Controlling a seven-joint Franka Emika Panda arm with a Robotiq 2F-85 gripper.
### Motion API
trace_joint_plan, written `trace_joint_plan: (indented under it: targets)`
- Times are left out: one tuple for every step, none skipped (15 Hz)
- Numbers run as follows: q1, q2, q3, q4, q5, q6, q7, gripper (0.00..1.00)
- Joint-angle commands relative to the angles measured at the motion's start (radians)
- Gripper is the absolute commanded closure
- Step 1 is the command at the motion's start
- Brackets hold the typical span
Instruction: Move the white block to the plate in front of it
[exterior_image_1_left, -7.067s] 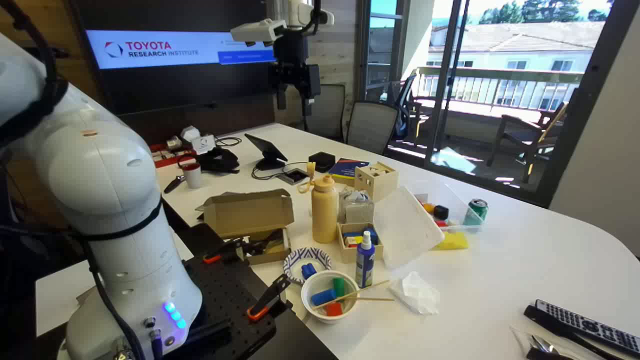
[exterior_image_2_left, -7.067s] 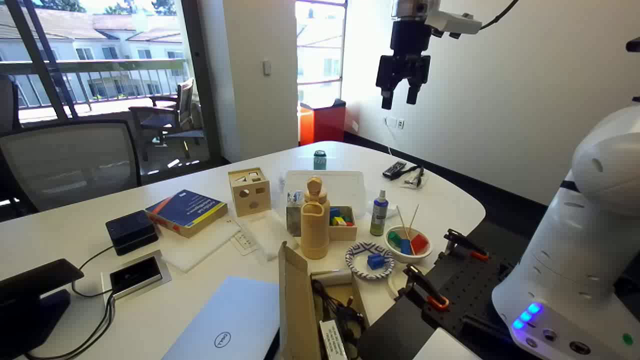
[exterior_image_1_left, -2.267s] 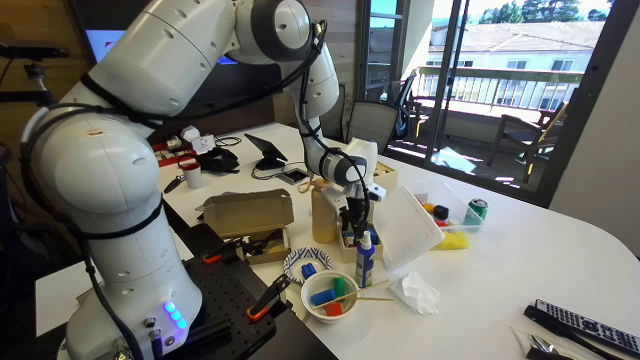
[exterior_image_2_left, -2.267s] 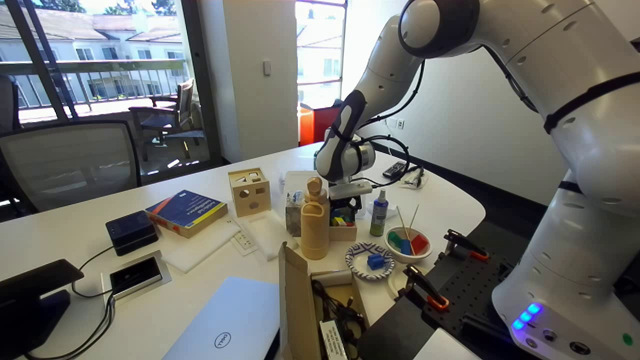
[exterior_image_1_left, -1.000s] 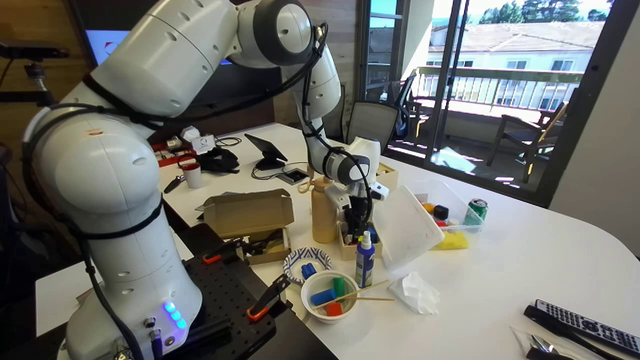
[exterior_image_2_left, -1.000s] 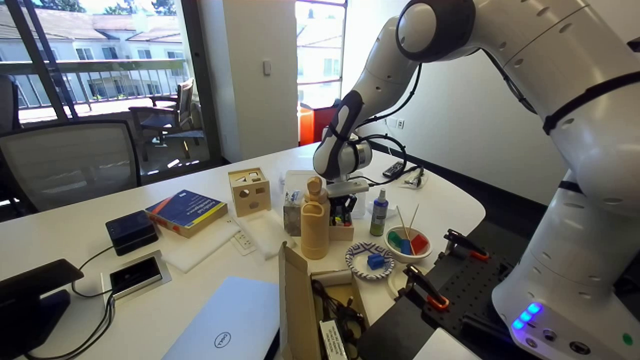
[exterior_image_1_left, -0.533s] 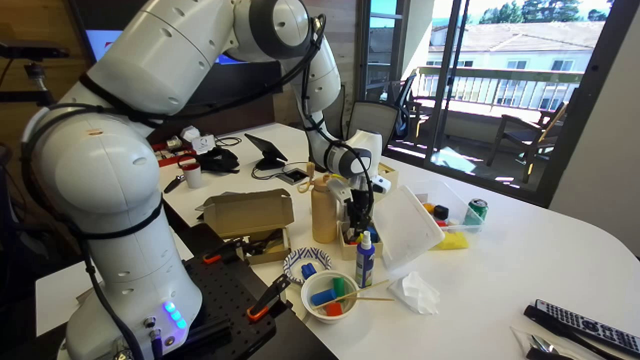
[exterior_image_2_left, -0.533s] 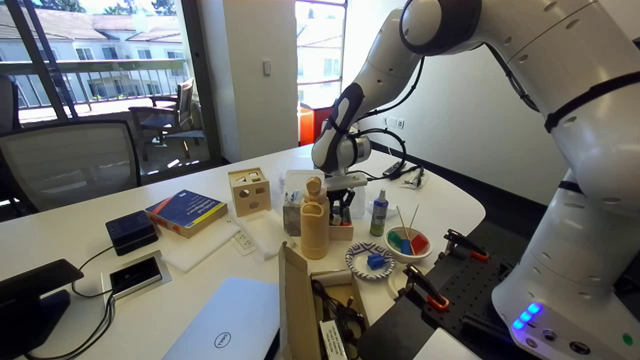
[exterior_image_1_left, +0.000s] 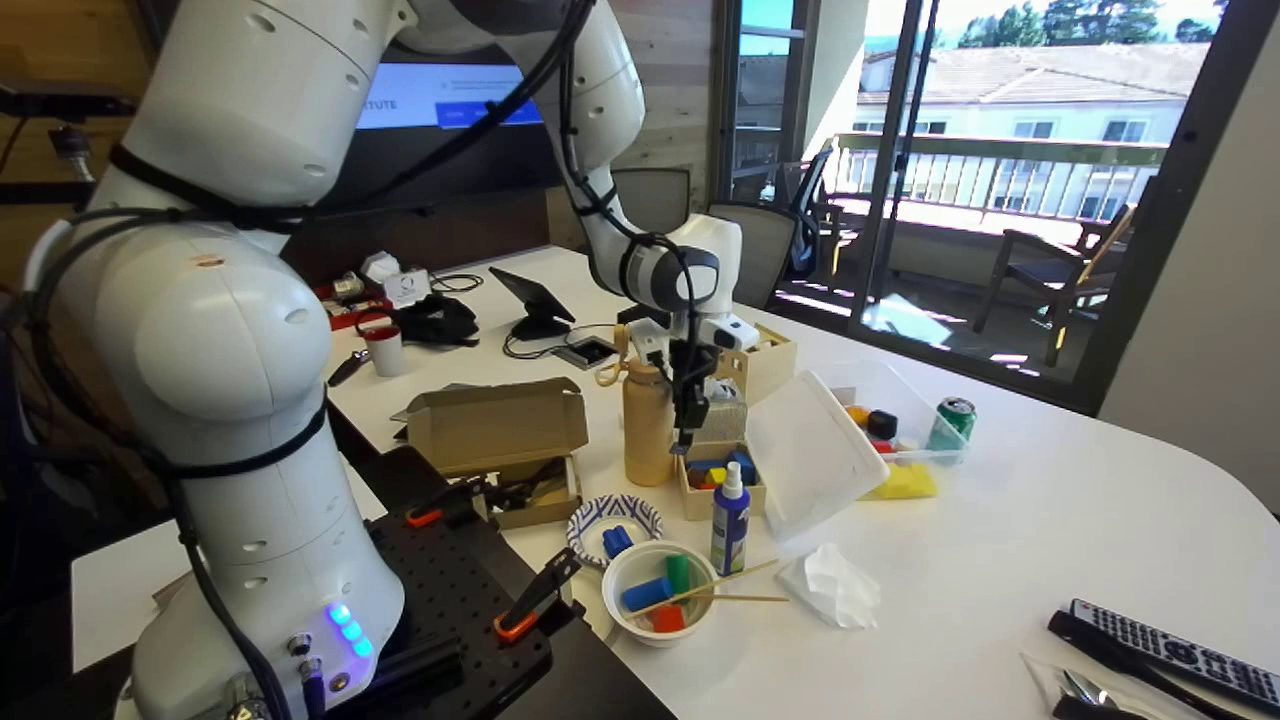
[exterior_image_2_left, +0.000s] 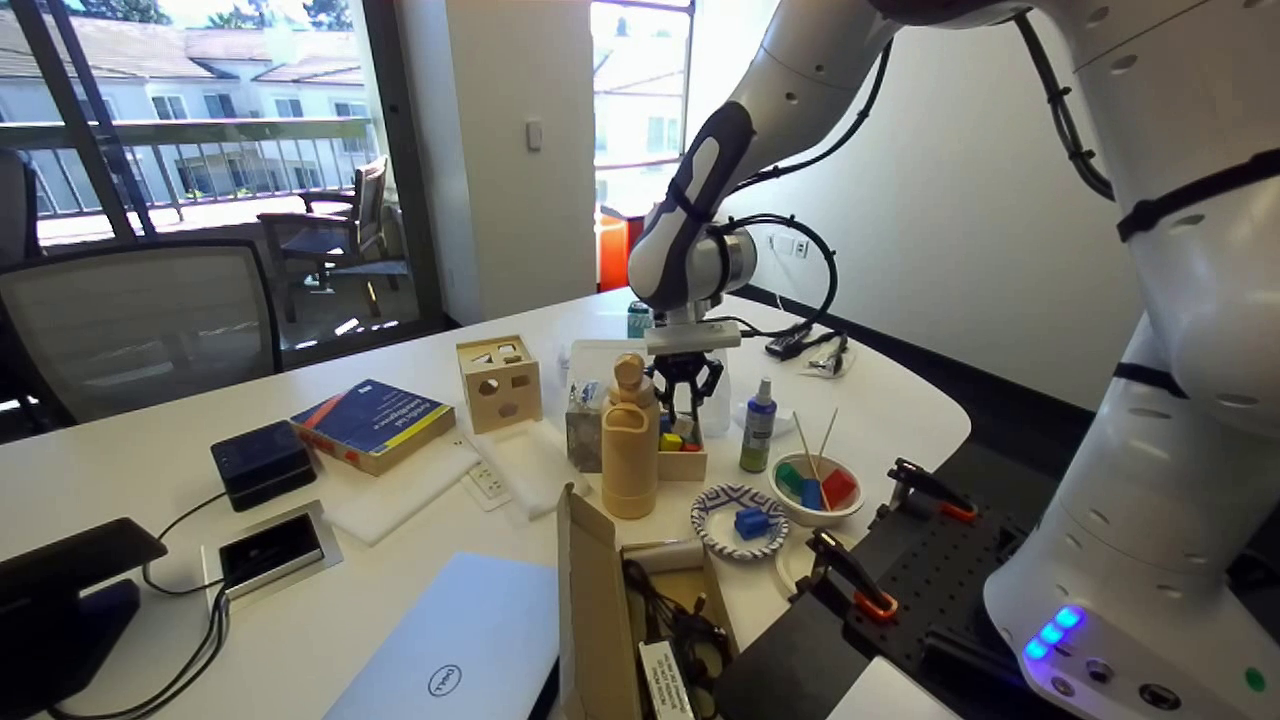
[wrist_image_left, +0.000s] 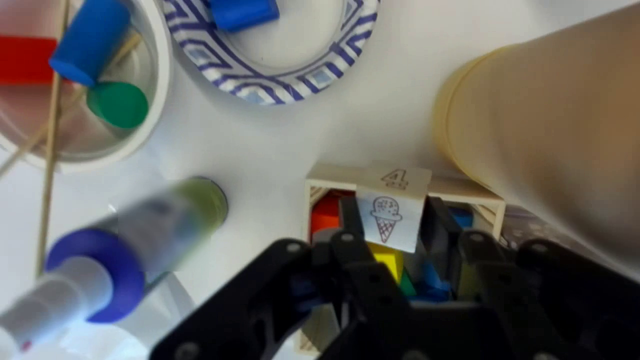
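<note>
White table (wrist_image_left: 270, 145) spread below my gripper (wrist_image_left: 392, 212), which was narrowed onto the block (wrist_image_left: 390, 232), its fingers (wrist_image_left: 351, 220) against two opposite sides. The block hung over the box (wrist_image_left: 330, 173), clear of the pieces (wrist_image_left: 390, 260) inside as far as I could judge. From its flat faces, crisp edges and cone print (wrist_image_left: 386, 215) I took it for wood: light, stiff and hard to bruise, needing only a moderate squeeze. Smooth sides might have let it swivel if pinched near an edge; square and mid-side was the hold to want, and mine looked close to that, though how deep the fingers reached I could not tell. Just beside the box rose the bottle (wrist_image_left: 550, 125), with the spray (wrist_image_left: 120, 265) off the box's other side, and the way out ran between them. Farther off sat the plate (wrist_image_left: 280, 90), a blue piece (wrist_image_left: 245, 12) on it. Most of the carry, I judged, lay ahead; so hard a thing could skid off that piece, and a low, gentle release on bare plate was what it called for.
</note>
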Motion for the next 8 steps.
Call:
trace_joint_plan:
  targets:
    - [0.115, -0.154, -0.091, -0.216, -0.047, 0.014, 0.239, 0.89]
    - [0.132, -0.179, -0.106, -0.258, -0.062, 0.014, 0.306, 0.89]
    - [0.149, -0.203, -0.124, -0.304, -0.087, 0.022, 0.379, 0.89]
    - [0.149, -0.219, -0.126, -0.337, -0.091, 0.017, 0.437, 0.89]
    - [0.146, -0.231, -0.123, -0.365, -0.099, 0.013, 0.484, 0.89]
    - [0.136, -0.234, -0.112, -0.388, -0.101, 0.016, 0.515, 0.89]
    - [0.125, -0.232, -0.102, -0.406, -0.101, 0.023, 0.539, 0.89]
    - [0.114, -0.23, -0.093, -0.421, -0.097, 0.031, 0.549, 0.89]
